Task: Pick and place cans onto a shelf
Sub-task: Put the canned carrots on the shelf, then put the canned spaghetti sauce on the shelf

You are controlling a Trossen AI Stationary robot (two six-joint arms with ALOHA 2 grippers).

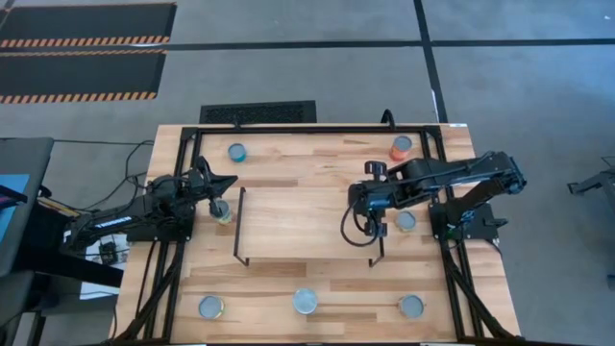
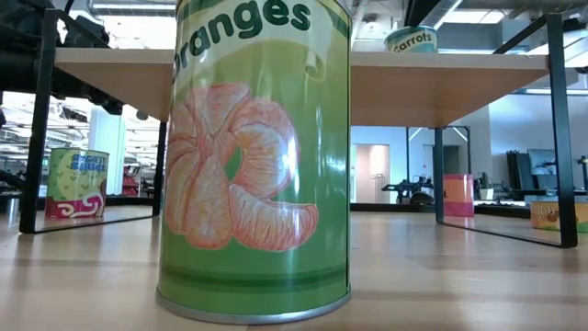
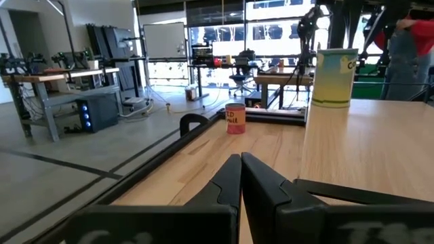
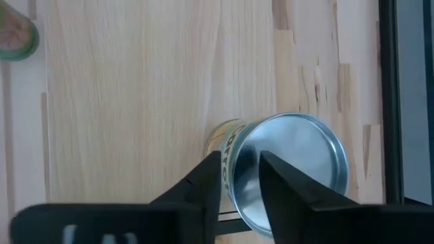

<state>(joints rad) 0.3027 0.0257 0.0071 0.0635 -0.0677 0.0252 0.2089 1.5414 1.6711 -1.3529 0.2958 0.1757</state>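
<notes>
Filling the low view, a green oranges can (image 2: 254, 156) stands upright on the pale butcher-block table (image 1: 317, 284), nearest the camera. Behind it, the low view shows the room: bright windows, desks and dark equipment stands. On the table's middle sits the shelf (image 1: 298, 223), a light-wood platform on thin black wire legs. A carrots can (image 2: 411, 39) stands on the shelf top near its right edge, under the right end effector (image 4: 239, 177), whose fingers sit narrowly parted over the can's silver lid without gripping it. The left end effector (image 3: 241, 177) has its fingers pressed together, empty, beside a yellow-green can (image 1: 222, 209) off the shelf's left side. Other cans stand on the table: a blue can (image 1: 236, 151), an orange can (image 1: 401, 147), and three along the near edge.
</notes>
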